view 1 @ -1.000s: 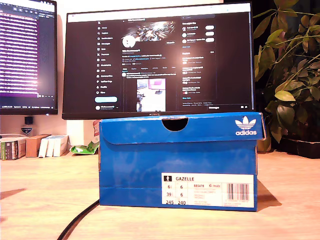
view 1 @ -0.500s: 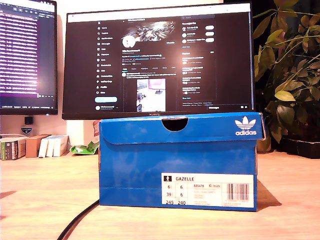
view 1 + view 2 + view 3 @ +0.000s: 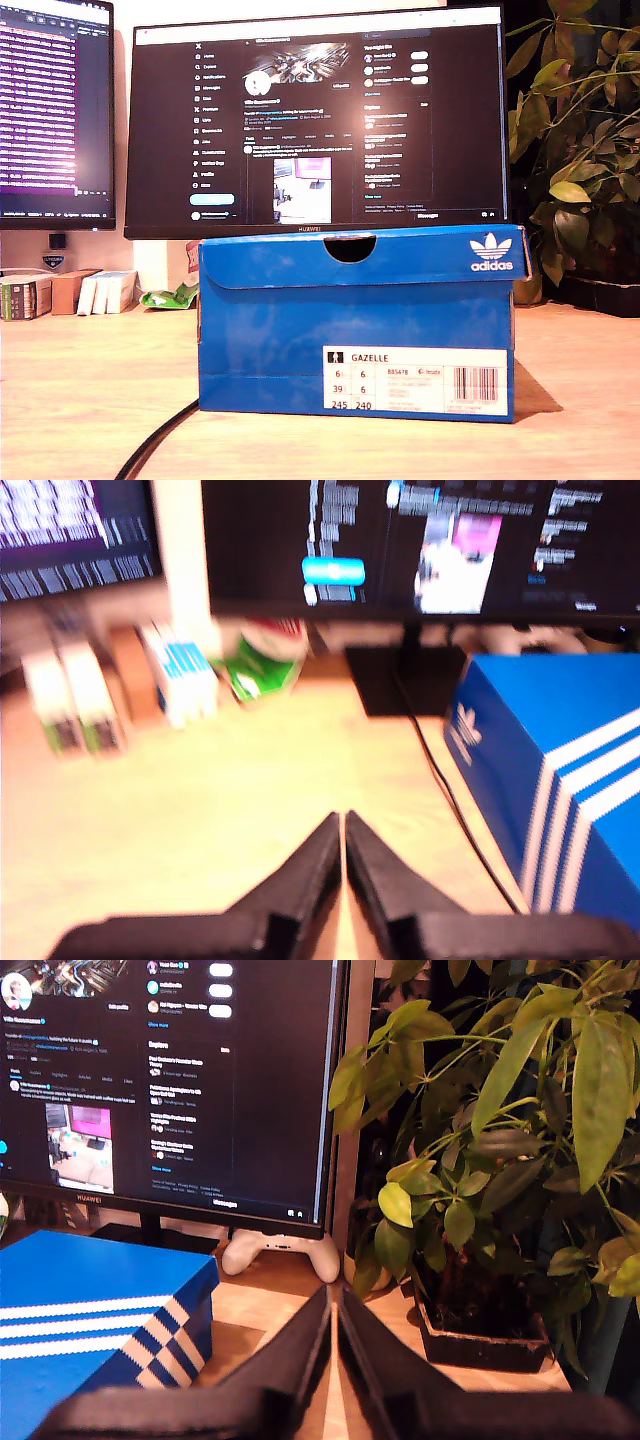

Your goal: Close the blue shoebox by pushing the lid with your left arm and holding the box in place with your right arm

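— Sitting shut on the table below the monitor: blue shoebox, lid down.

— Hovering beside it, apart: first claw, tips pressed together, empty. Second claw likewise closed, near plant.

Low frontal camera; wrist cameras flanking shoebox.

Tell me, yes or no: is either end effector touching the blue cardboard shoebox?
No. The blue cardboard shoebox stands alone on the wooden desk in the exterior view, no arm near.
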